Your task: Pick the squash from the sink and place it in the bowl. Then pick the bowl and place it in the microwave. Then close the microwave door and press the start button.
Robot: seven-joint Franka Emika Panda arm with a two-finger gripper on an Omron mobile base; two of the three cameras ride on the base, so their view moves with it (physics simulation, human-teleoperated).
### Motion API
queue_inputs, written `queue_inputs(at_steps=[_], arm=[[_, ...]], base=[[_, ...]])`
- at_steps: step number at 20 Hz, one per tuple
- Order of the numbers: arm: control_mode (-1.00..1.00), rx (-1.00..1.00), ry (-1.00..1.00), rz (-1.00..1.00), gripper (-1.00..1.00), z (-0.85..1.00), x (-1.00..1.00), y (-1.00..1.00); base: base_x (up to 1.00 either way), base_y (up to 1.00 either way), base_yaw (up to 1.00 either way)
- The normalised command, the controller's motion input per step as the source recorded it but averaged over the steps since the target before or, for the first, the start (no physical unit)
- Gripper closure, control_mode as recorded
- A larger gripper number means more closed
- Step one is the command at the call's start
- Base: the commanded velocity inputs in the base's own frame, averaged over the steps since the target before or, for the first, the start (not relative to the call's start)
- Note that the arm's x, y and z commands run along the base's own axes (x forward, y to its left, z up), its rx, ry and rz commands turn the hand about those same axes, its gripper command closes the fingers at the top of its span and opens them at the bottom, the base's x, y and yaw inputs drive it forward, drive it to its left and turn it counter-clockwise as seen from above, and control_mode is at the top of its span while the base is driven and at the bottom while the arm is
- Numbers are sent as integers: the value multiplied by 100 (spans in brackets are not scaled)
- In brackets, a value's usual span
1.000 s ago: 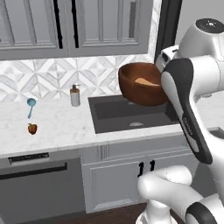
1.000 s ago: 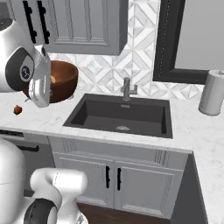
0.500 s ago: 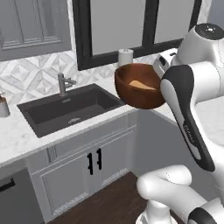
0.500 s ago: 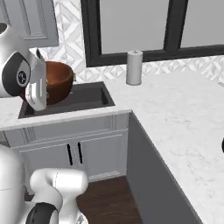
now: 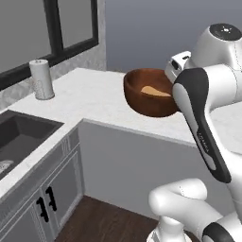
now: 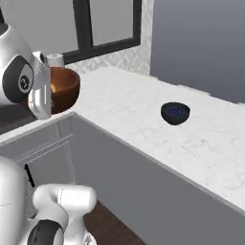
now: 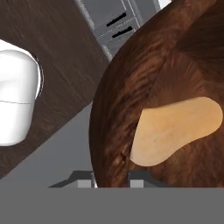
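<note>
My gripper (image 7: 111,183) is shut on the rim of the dark reddish-brown bowl (image 5: 146,99), one finger inside the wall and one outside. The bowl (image 6: 64,88) hangs in the air in front of the corner of the white counter (image 5: 94,101), level and held up off it. The tan squash (image 5: 156,90) lies inside the bowl; in the hand view the squash (image 7: 175,129) rests on the bowl's floor (image 7: 127,100). The dark sink (image 5: 19,137) sits at the lower left of the left base view. The microwave and its door are out of view.
A paper towel roll (image 5: 41,79) stands by the window behind the sink. A small dark bowl (image 6: 175,113) sits on the counter run (image 6: 201,143) to the right. Grey cabinet doors (image 5: 45,208) and wooden floor (image 5: 99,222) lie below.
The whole picture has swung: the base has turned to the right, so the sink slid off to the left and the counter corner came in. The bowl stays in my gripper.
</note>
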Motion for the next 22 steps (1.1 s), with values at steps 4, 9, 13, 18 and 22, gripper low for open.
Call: queue_inputs(at_steps=[4,9,13,18,22], arm=[[100,0,0,0,100,0,0,0],[100,0,0,0,100,0,0,0],[100,0,0,0,100,0,0,0],[100,0,0,0,100,0,0,0],[100,0,0,0,100,0,0,0]], base=[[-26,31,-88],[-21,10,-92],[-5,0,-92],[0,0,-90],[0,-6,-86]])
